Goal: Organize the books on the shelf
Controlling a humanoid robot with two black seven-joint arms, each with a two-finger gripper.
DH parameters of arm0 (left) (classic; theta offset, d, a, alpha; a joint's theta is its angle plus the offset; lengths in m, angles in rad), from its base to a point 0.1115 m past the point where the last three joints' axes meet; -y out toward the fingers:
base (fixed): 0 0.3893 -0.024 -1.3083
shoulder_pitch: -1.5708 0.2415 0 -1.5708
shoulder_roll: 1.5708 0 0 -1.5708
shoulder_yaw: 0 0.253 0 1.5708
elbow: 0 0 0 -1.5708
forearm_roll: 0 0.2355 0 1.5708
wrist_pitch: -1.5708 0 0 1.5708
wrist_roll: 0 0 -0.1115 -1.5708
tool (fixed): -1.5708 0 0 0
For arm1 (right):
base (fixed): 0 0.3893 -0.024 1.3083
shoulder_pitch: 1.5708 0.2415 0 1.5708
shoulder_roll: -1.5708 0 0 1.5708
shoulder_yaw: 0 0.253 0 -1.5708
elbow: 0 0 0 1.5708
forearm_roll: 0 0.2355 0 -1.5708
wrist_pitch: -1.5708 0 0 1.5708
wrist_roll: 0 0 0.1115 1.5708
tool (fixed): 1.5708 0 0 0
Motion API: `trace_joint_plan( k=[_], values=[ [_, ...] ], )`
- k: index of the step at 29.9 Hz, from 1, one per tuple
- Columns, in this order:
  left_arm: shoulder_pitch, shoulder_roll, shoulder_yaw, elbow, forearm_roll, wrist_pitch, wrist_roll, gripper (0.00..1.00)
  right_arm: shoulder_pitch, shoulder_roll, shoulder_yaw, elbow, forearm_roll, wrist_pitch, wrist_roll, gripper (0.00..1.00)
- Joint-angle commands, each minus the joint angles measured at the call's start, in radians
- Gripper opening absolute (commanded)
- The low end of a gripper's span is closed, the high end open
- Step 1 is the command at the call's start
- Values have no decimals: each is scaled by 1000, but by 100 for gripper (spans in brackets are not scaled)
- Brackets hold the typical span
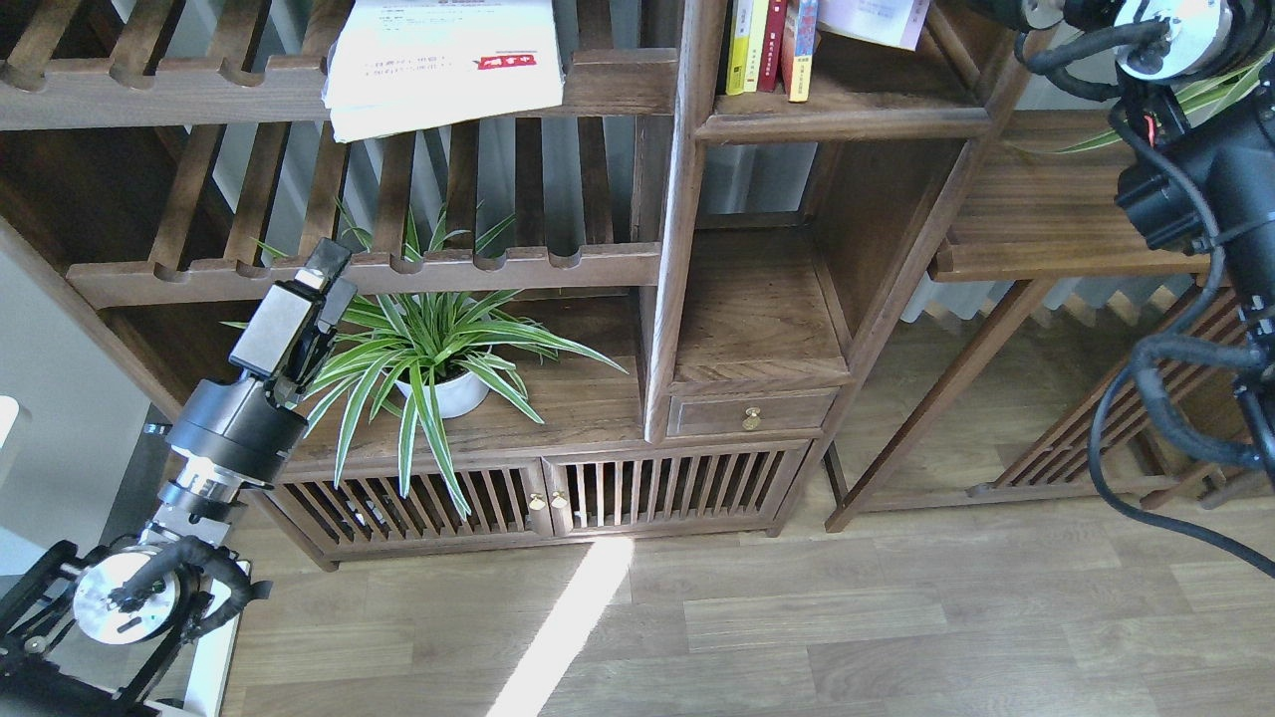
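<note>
The shelf [877, 112] is the narrow dark-brown compartment at the top middle. Several books [767, 45] stand upright at its left wall, showing yellow and red spines; their covers are hidden. A pale lavender-white book [877, 20] hangs tilted above the shelf board, cut off by the top edge. A larger white book with a red mark [443, 65] lies flat on the slatted rack at the top left. My left gripper [329, 264] is low on the left, by the plant, empty. My right arm [1175, 40] reaches up at the top right; its gripper is out of view.
A potted spider plant [438, 358] stands on the wide board, right next to my left gripper. A small drawer [752, 413] and slatted cabinet doors [548, 493] are below. A side table [1056, 214] with another plant stands at the right, under my right arm.
</note>
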Motion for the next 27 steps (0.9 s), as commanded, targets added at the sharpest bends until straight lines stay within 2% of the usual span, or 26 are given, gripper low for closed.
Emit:
trace_joint_plan(
  k=[1, 8, 13, 19, 22, 27],
  values=[
    [-1, 0, 0, 0, 0, 0, 0, 99, 8, 47, 3, -8, 0, -58, 14, 8],
    [-1, -6, 3, 9, 2, 0, 2, 99, 26, 96, 0, -9, 0, -150, 86, 7],
    [2, -11, 3, 14, 0, 0, 0, 99, 13, 96, 0, -11, -1, -164, 142, 5],
    [2, -11, 3, 16, 2, 0, 2, 99, 0, 98, -1, -12, -6, -185, 176, 5],
    [2, -17, 5, 16, 2, 0, 2, 99, -4, 96, -20, -31, -41, -187, 237, 5],
    [4, -18, 5, 25, 2, 0, 2, 99, -24, 99, -27, -35, -54, -187, 276, 7]
  ],
)
